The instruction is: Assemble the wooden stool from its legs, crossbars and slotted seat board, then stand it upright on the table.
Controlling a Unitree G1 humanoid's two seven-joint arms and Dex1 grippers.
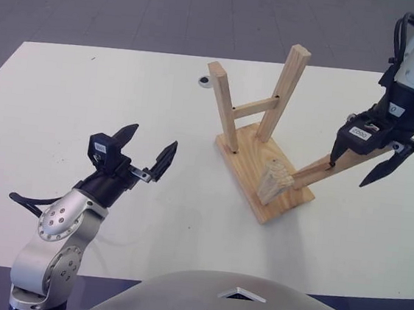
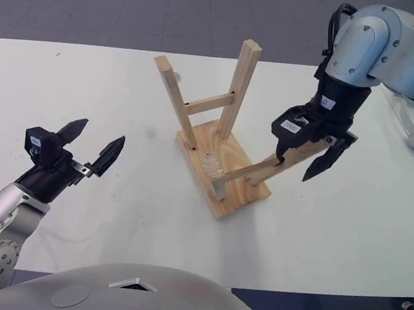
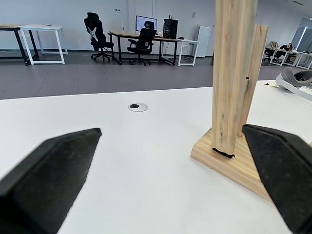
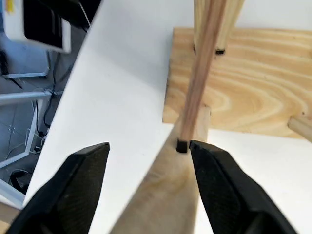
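Two legs (image 1: pixel 224 111), joined by a crossbar (image 1: pixel 255 108), are standing in the seat board (image 1: pixel 244 165) on the desk (image 1: pixel 87 98), while a third leg (image 1: pixel 323 168) is leaning off its right edge between the spread fingers of the right tool (image 1: pixel 347 173) and the left tool (image 1: pixel 155 135), also spread, is hovering well apart.

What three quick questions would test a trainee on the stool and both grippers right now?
1. True or false: the left gripper is shut on a stool part.
2. How many upright legs stand on the seat board, joined by a crossbar? A one, B two, C four.
3. Fill in: the right gripper is open over a tilted ___.
Key: 1 false, it is open and empty above the table; 2 B; 3 leg.
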